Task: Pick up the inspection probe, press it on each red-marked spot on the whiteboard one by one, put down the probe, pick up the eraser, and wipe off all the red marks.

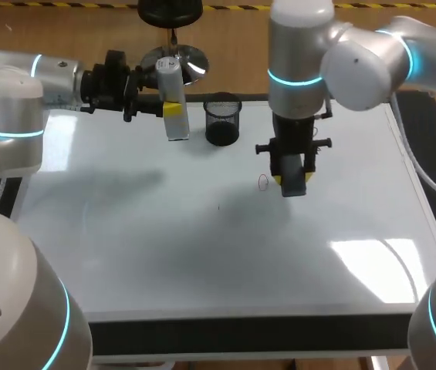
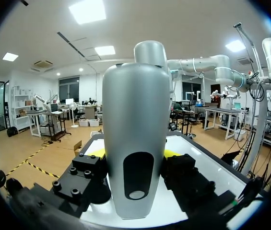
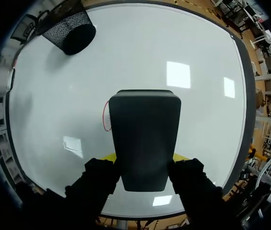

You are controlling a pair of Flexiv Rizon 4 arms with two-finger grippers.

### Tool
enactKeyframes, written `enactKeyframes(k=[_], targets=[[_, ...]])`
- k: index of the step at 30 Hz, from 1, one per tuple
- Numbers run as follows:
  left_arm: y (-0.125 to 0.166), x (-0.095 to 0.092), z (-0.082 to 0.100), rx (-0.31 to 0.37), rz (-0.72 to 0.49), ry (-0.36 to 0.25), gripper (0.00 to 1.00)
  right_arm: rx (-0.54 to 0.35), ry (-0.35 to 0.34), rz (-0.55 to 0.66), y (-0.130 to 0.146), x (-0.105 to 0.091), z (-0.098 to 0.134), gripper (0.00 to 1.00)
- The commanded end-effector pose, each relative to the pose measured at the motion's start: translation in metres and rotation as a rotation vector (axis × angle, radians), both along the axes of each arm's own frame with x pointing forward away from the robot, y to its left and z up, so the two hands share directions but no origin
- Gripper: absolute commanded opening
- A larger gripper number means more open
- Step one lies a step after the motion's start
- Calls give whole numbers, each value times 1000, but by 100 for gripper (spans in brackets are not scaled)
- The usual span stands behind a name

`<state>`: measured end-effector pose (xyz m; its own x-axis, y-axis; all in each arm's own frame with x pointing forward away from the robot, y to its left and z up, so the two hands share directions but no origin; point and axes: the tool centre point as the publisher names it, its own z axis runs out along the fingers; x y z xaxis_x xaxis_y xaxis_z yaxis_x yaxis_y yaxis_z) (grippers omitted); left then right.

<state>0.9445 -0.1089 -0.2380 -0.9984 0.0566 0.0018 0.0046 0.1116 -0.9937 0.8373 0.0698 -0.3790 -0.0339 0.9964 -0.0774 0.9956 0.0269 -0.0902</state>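
Right tool (image 1: 293, 182) grips the eraser (image 3: 145, 139) from both sides over the whiteboard (image 1: 163, 247), toward 2 o'clock from its centre; a red mark (image 1: 262, 182) lies just beside the eraser at 9 o'clock. Left tool (image 1: 173, 109) is clamped on the upright probe (image 1: 169, 77) at the board's 11 o'clock edge, with a mesh cup (image 1: 221, 119) near, at the probe's 3 o'clock

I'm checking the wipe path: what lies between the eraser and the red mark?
Nothing but bare whiteboard: in the head view the red mark sits just beside the eraser, with a small clear gap.
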Motion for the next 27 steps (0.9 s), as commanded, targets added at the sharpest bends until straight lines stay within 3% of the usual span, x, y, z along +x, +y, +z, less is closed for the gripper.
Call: enactKeyframes(k=[1, 13, 27], targets=[[0, 1, 1, 0, -4, 1, 0, -49, 21, 21, 18, 12, 0, 0], [0, 1, 1, 0, -4, 1, 0, -47, 16, 64, 59, 24, -1, 0], [0, 1, 1, 0, -4, 1, 0, -22, 22, 86, 80, 32, -18, 0]])
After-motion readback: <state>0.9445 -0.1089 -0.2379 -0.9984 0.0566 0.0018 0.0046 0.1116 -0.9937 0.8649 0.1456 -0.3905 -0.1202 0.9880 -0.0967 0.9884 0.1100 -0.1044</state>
